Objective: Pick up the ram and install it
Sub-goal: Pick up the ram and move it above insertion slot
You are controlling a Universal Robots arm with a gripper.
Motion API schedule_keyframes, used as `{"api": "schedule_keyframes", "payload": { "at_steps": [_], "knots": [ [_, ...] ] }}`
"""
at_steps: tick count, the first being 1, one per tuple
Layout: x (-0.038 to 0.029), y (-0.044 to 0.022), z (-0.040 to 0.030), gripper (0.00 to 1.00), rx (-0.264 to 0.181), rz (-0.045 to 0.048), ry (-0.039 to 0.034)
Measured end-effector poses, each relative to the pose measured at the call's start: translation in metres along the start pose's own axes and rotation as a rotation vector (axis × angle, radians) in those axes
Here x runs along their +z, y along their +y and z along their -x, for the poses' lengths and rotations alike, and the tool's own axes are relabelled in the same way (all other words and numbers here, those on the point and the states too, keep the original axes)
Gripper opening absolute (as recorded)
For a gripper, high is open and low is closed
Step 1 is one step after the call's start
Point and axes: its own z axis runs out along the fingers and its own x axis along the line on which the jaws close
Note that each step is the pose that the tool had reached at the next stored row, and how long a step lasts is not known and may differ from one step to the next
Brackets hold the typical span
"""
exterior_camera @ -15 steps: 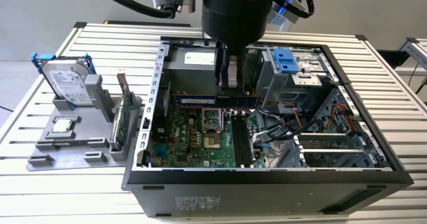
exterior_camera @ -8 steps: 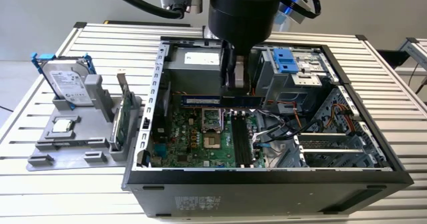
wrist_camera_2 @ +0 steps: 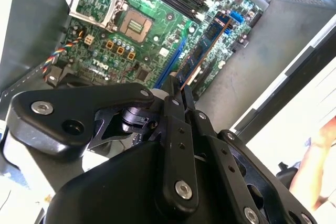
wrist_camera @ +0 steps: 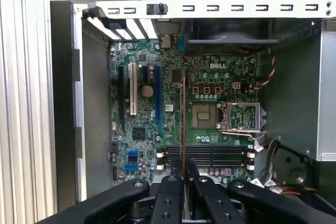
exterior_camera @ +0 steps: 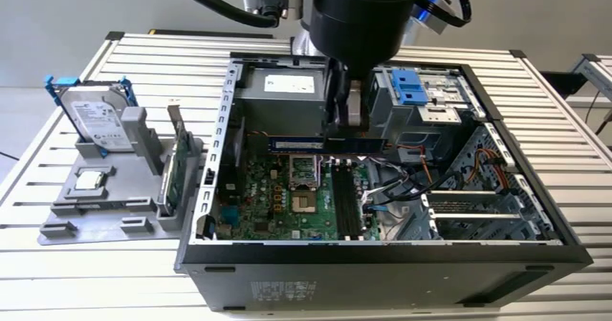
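Where the open computer case [exterior_camera: 383,253] fills the middle of the exterior view, we see the motherboard [exterior_camera: 277,199] lying flat inside it, with the black memory slots [exterior_camera: 346,206] beside the socket. At the exterior view's left, a grey holder [exterior_camera: 86,221] carries the hard drive [exterior_camera: 96,117], the expansion card [exterior_camera: 175,170] and a processor chip [exterior_camera: 89,180]. The gripper [exterior_camera: 346,129] is pinched narrow on the ram [exterior_camera: 306,145], above the board and not seated. The ram's long axis runs level from the exterior view's left to its right, crosswise to the slots. In both wrist views we see the ram [wrist_camera: 183,124] [wrist_camera_2: 205,51] edge-on, reaching away from the fingers.
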Motion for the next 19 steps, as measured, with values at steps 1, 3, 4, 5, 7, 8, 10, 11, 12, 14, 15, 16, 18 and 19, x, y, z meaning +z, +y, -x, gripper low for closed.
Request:
{"api": "schedule_keyframes", "payload": {
  "at_steps": [1,3,4,5,7,8,10,11,12,14,15,16,18,19],
  "knots": [
    [0.0000,-0.0012,0.0000,0.00,0.000,0.0000,0.0000],
    [0.0000,-0.0035,0.0001,0.00,0.000,0.0000,0.0000],
    [0.0000,-0.0047,0.0001,0.00,0.000,0.0000,0.0000],
    [0.0000,-0.0058,0.0002,0.00,0.000,0.0000,0.0000],
    [-0.0001,-0.0082,0.0002,0.00,0.000,0.0000,0.0000],
    [-0.0001,-0.0092,0.0003,0.00,0.000,0.0000,0.0000],
    [-0.0001,-0.0145,0.0004,0.00,0.000,0.0000,0.0001],
    [-0.0001,-0.0156,0.0005,0.00,0.000,0.0000,0.0000],
    [-0.0001,-0.0167,0.0005,0.00,0.000,0.0000,-0.0001],
    [-0.0001,-0.0189,0.0006,0.00,0.000,0.0000,0.0000],
    [-0.0001,-0.0199,0.0006,0.00,0.000,0.0000,0.0000],
    [-0.0001,-0.0210,0.0006,0.00,0.000,0.0000,0.0000],
    [-0.0002,-0.0231,0.0007,0.00,0.000,0.0000,0.0000],
    [-0.0002,-0.0238,0.0007,0.00,0.000,0.0000,0.0000]
  ]
}}
